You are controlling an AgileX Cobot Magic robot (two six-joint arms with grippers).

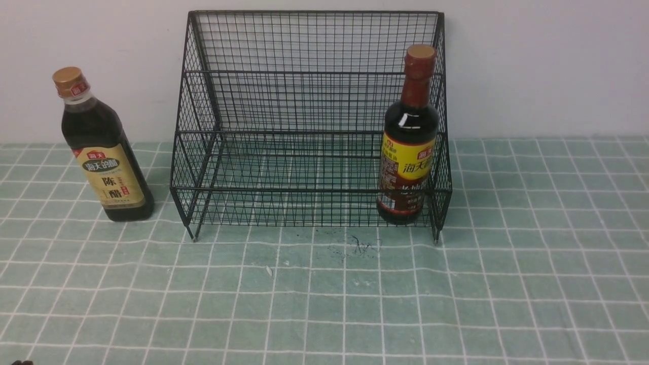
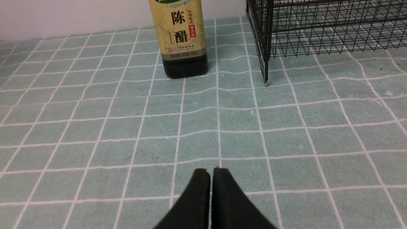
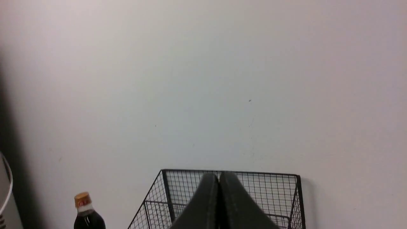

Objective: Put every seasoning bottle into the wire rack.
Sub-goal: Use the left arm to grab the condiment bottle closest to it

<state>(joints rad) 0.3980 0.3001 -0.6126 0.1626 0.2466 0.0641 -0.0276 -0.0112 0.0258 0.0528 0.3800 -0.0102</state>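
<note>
The black wire rack (image 1: pixel 309 76) stands at the back against the wall. The red-brown-necked bottle with the yellow-red label (image 1: pixel 408 147) stands upright inside the rack's lower tier at its right end. The gold-capped bottle with the tan label (image 1: pixel 101 152) stands on the cloth left of the rack, outside it; its lower half shows in the left wrist view (image 2: pixel 181 35). My left gripper (image 2: pixel 211 170) is shut and empty, low over the cloth, well short of that bottle. My right gripper (image 3: pixel 218 174) is shut and empty, raised and facing the wall above the rack (image 3: pixel 270 190). Neither gripper shows in the front view.
A green checked tablecloth (image 1: pixel 324 294) covers the table. A white wall (image 1: pixel 547 66) rises right behind the rack. The rack's front left leg (image 2: pixel 265 81) stands to the right of the gold-capped bottle (image 3: pixel 85 213).
</note>
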